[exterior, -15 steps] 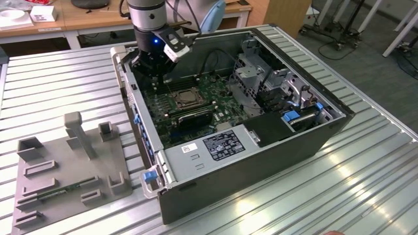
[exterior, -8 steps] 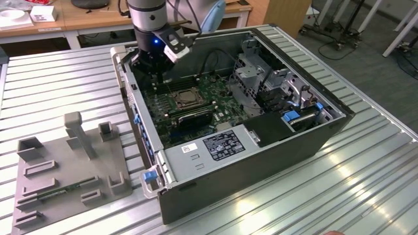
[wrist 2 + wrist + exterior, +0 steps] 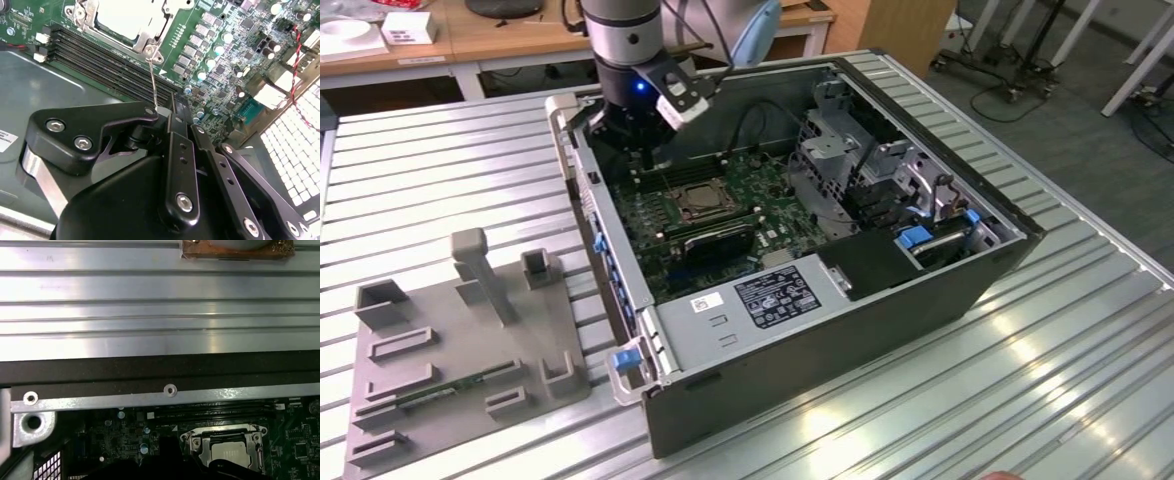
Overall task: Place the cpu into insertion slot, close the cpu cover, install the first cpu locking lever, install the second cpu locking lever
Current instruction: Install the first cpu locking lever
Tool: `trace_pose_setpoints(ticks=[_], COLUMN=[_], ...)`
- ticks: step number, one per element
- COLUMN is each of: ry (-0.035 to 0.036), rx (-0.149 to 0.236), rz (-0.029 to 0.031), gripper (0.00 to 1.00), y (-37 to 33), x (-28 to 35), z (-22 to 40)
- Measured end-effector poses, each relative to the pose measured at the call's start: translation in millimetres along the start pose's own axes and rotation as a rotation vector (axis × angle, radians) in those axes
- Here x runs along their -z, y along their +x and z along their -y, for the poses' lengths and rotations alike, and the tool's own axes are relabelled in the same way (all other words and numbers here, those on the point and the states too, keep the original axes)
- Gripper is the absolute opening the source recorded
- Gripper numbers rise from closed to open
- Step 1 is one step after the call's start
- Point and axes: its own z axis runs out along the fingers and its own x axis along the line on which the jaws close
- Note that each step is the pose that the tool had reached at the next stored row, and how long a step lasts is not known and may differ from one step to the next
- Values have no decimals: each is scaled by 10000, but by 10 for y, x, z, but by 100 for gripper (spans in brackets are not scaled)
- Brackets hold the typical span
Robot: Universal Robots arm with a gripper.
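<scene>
Fingers (image 3: 178, 125) look drawn together low inside the open computer case (image 3: 854, 330), and the free end of a thin wire lever (image 3: 152, 80) meets them at their tip; whether it is pinched or only pushed I cannot tell. Just beyond, on the green board (image 3: 225, 55), the chip (image 3: 120, 17) sits in its socket (image 3: 159, 59) with the cover (image 3: 142, 35) lying flat around it, so those two steps look done. The lever stands up from the socket's corner rather than hooked down, so the locking seems unfinished.
</scene>
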Motion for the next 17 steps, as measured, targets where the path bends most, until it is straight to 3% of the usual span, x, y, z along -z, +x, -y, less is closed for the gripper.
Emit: trace_pose_setpoints(ticks=[11, 17], ry=[-58, -161], rx=[-7, -16], rz=[-1, -8], gripper=[10, 10], y=[-178, -268], x=[-12, -17], z=[42, 75])
